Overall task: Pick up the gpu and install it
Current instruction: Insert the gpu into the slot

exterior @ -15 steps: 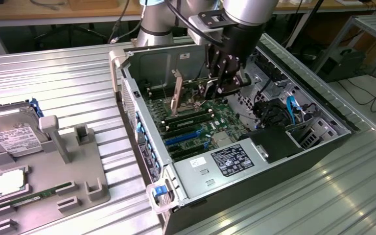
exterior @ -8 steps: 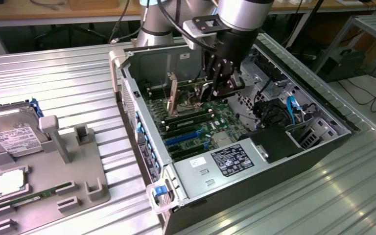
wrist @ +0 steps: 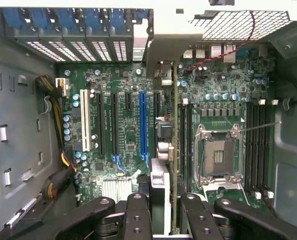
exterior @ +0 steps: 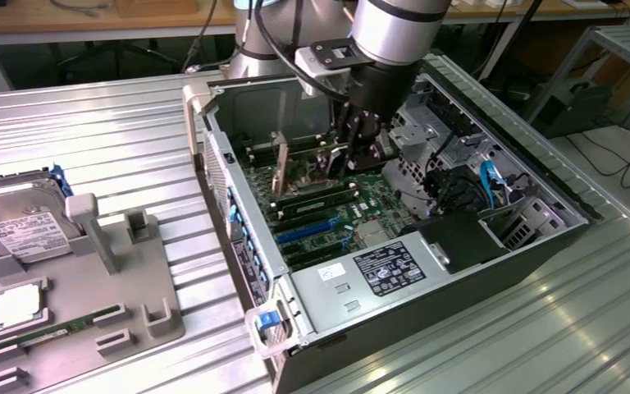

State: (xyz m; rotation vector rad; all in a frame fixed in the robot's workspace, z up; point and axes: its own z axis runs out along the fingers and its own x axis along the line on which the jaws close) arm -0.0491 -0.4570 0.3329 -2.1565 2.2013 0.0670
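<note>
At the upper centre of the exterior view the gripper (exterior: 350,153) is seen closed on the gpu (exterior: 312,164), held on edge just above the motherboard (exterior: 343,215); the card should be kept upright and squared to its slot.

My work surface is a ribbed, silver-grey metal table (exterior: 118,139) made of parallel profiled strips. I take it as my reference landmark. Beyond its far edge stands a light wooden workbench (exterior: 85,20) on pale metal legs, with dark shadowed space beneath its top. Off the table toward the exterior view's right lies a pale grey floor (exterior: 622,168), crossed by loose black cables (exterior: 610,156). A grey metal frame rack (exterior: 627,45) stands beside that floor area. Lighting is uneven across the table, with bright glare on the metal.
</note>
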